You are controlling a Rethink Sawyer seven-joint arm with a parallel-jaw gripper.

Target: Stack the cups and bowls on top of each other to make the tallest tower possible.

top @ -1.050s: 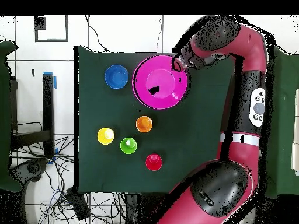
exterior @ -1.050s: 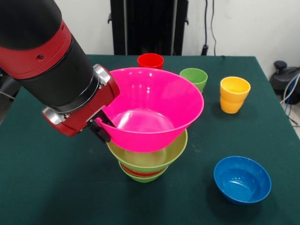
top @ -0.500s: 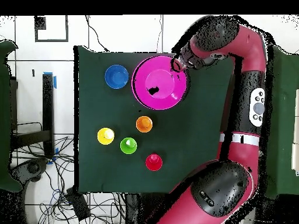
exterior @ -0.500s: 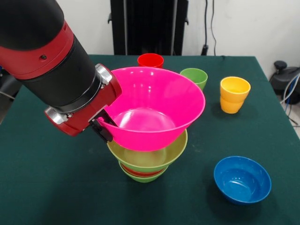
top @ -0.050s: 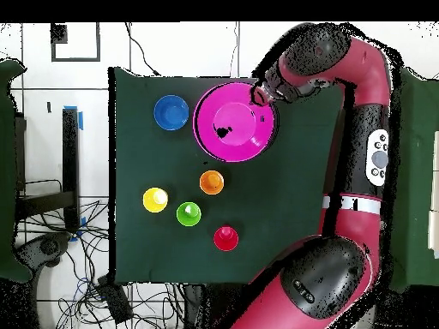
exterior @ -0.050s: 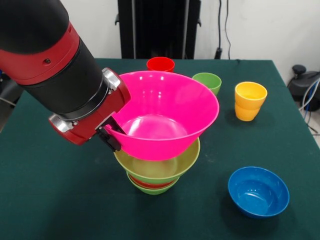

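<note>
Topping the tower (exterior @ -0.050s: 157, 172), the huge pink bowl (exterior @ -0.050s: 165, 117) sits tilted in the tool's (exterior @ -0.050s: 114, 134) grip

Pinched at its rim on the arm's (exterior @ -0.050s: 55, 65) side, the pink bowl leans over the large lime green bowl (exterior @ -0.050s: 165, 167), which nests on a red-orange bowl (exterior @ -0.050s: 150, 183) and a smaller green one (exterior @ -0.050s: 152, 190) at the pile's foot; whether pink touches green I cannot tell. Seen from overhead, the pile stands near one edge of the dark green counter (top @ -0.050s: 137, 248), with the blue bowl (top @ -0.050s: 171, 112) just beside it. Orange cup (top @ -0.050s: 211, 182) lies near the pile, while the yellow cup (top @ -0.050s: 155, 200), light green cup (top @ -0.050s: 189, 213) and red cup (top @ -0.050s: 225, 238) stand farther off, all upright and apart
</note>
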